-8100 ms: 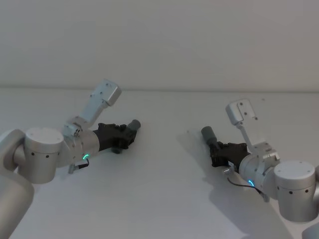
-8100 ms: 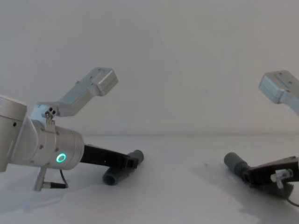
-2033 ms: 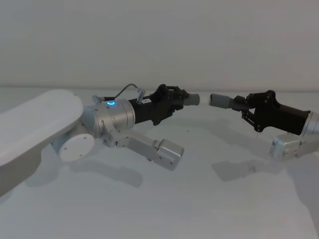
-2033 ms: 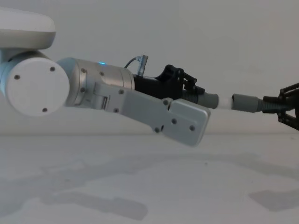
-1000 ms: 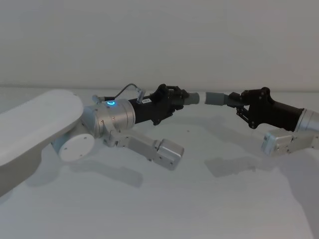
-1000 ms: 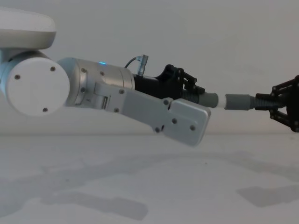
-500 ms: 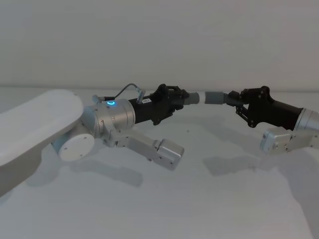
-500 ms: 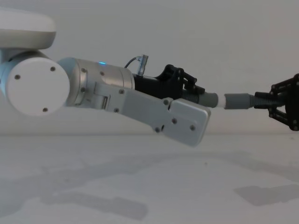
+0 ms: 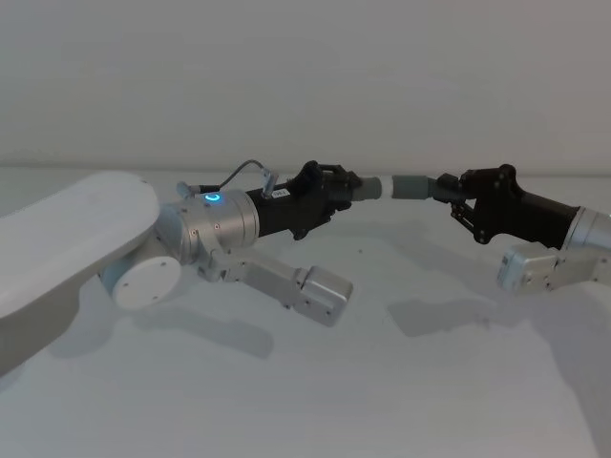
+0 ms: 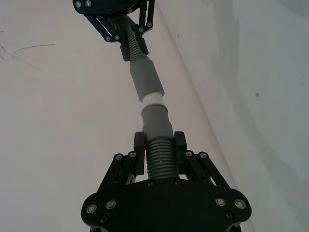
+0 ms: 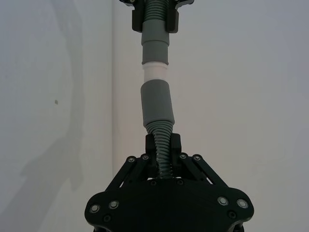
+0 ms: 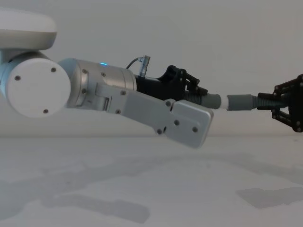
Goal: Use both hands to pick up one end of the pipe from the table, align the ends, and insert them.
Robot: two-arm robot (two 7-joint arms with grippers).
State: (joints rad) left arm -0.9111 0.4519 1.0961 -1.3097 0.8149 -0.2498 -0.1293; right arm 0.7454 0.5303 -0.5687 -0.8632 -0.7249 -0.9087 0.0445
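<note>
Since a moment ago I've held the right end effector [image 9: 456, 194] still, so the gap between the two mouths is still a sliver. Nearest me the white tabletop [image 9: 382, 382] lies bare under both arms; above it, well clear of the surface, the left end effector [image 9: 342, 187] is clamped on its ribbed pipe piece [image 10: 159, 145], smooth mouth poking out toward the right. Across from it the right end effector is closed on the corrugated neck of the other piece [image 11: 157, 104], whose wider collar faces left toward the first piece. In the left wrist view a pale spigot [image 10: 153, 100] bridges the two ends, apparently already at the collar's lip, though I can't tell how deep it sits. The right wrist view shows the collar tilted slightly off the line of the opposite mouth. My call: square that tilt first, then push straight along the axis, slowly, left arm held firm, or the flexible neck may buckle.
</note>
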